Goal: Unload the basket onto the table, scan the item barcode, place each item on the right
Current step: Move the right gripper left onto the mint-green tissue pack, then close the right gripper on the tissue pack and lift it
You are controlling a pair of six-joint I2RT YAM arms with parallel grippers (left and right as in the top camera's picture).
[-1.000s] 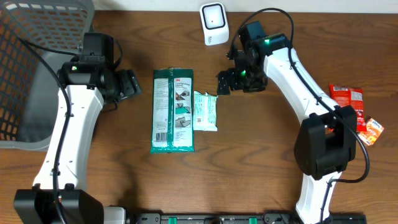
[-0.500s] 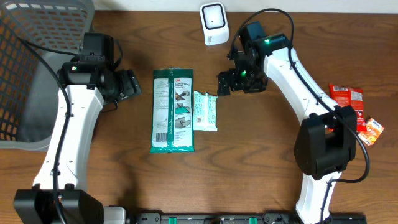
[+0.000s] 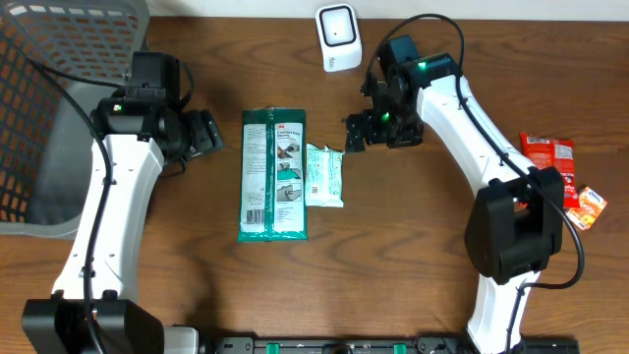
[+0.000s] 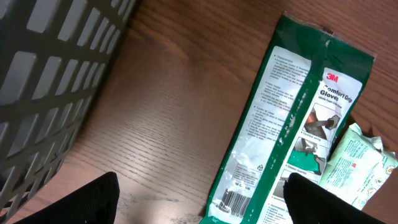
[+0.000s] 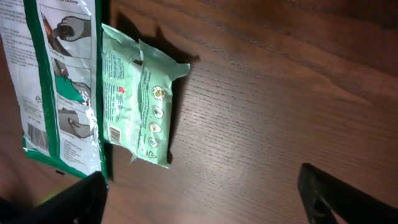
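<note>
The overhead camera looks straight down on the table (image 3: 413, 246) from far off, with the green glove packet (image 3: 273, 175) near mid-frame, the basket (image 3: 59, 108) well off to the packet's left and the scanner (image 3: 337, 37) beyond its top right corner. The left wrist camera sits close on the packet's basket side, angled down across it (the packet shows slanted). The right wrist camera looks down closely from the opposite side. All three views share the packet and the pale green pack (image 5: 140, 102) just beside it
</note>
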